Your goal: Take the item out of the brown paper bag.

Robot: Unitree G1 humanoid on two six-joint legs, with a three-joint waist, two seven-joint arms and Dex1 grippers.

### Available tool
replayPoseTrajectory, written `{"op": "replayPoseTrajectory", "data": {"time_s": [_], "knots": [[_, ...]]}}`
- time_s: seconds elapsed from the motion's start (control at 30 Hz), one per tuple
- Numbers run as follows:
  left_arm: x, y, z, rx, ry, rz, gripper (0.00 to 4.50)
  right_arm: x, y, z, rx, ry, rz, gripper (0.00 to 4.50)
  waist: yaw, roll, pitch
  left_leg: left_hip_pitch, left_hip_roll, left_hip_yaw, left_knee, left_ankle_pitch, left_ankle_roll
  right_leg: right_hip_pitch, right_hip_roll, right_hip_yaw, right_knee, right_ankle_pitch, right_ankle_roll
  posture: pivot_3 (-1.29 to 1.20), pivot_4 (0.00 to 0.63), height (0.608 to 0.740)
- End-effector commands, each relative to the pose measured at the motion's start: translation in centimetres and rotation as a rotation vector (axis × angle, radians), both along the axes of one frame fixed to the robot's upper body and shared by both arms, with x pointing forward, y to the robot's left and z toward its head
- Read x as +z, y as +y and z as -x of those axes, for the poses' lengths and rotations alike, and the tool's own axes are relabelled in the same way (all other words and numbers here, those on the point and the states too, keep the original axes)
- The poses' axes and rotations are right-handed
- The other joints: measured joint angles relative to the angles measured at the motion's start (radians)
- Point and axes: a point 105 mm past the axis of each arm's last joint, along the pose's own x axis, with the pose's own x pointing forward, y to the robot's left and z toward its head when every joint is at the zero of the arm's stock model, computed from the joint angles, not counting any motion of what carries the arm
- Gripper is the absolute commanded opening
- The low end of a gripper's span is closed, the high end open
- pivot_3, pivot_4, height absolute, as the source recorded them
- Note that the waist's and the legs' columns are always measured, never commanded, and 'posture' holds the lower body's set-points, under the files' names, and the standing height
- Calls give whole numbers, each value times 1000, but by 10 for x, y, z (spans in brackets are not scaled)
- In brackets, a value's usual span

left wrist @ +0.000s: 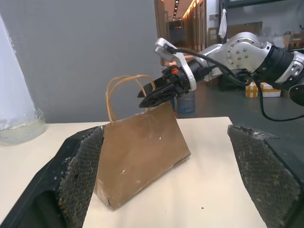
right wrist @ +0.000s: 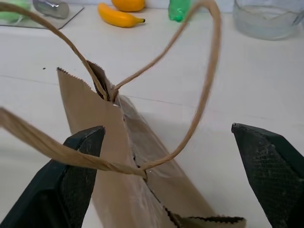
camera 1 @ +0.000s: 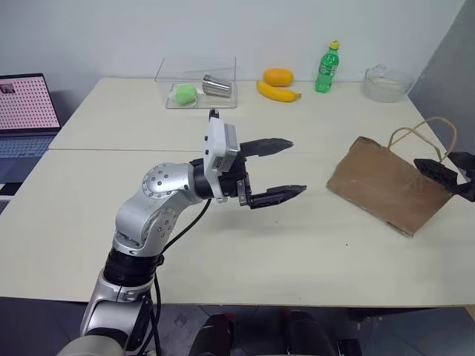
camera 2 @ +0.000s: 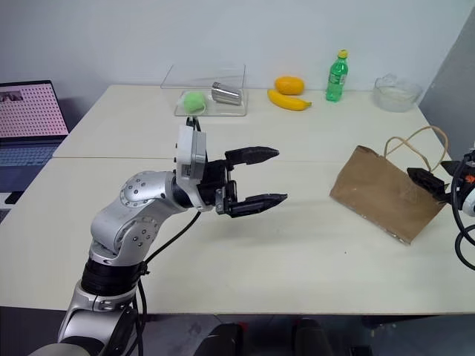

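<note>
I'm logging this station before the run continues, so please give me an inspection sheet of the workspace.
Surface: pale table, a seam across the middle.
Job's things: brown paper bag lies tilted at the robot's right, its handles up; the item is not visible.
Clutter: at the far edge a clear tray holding a green ball and a metal cup, an orange, a banana, a green soda bottle, a glass bowl.
Grippers: left gripper open above mid-table; right gripper open at the bag's mouth.
Cables: black cable along the left arm.
Surroundings: laptop at the left, white wall behind.
</note>
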Motion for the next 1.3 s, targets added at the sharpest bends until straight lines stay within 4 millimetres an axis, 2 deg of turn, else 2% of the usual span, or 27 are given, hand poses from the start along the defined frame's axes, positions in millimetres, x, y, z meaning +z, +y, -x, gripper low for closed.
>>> {"op": "replayPoseTrajectory", "data": {"time_s": [0.03,0.27,0.47,0.6,0.73,1.03,1.07,1.3], "knots": [[9,-2,2,-9,-52,15,4389,22,0,-1,21,-61,40,4500,0,0,0,0,0,0,0,0,0,0,0,0,0,0,0,0,150,740],[10,-3,1,-14,-57,19,4389,30,5,-11,53,-55,64,4500,-1,0,0,0,0,0,0,0,0,0,0,0,0,0,0,0,150,740],[11,-4,1,-17,-65,24,4389,49,11,-21,113,-55,83,4500,-1,2,1,0,0,0,0,0,0,0,0,0,0,1,-1,0,150,740],[11,-4,2,-16,-66,25,4389,55,13,-25,143,-25,104,4500,0,2,2,0,0,0,0,0,0,-1,0,0,0,1,-1,0,150,740],[9,-3,3,-15,-65,22,4435,55,13,-27,160,10,138,3581,-1,2,2,-1,0,1,0,0,0,-1,0,0,-1,1,-1,0,150,740],[10,-3,8,-37,-50,21,4435,61,14,-31,168,41,170,241,-1,2,2,-3,0,1,0,0,0,-3,-1,1,-1,1,-1,0,150,740],[10,-2,9,-40,-46,23,4435,62,14,-31,167,41,171,28,-1,2,2,-3,0,1,0,0,0,-3,-1,1,-1,1,-1,0,150,740],[12,-1,9,-41,-36,28,4435,78,16,-36,169,9,185,28,-1,2,2,-4,0,1,0,0,0,-5,-1,1,0,1,-1,0,150,740]]}}
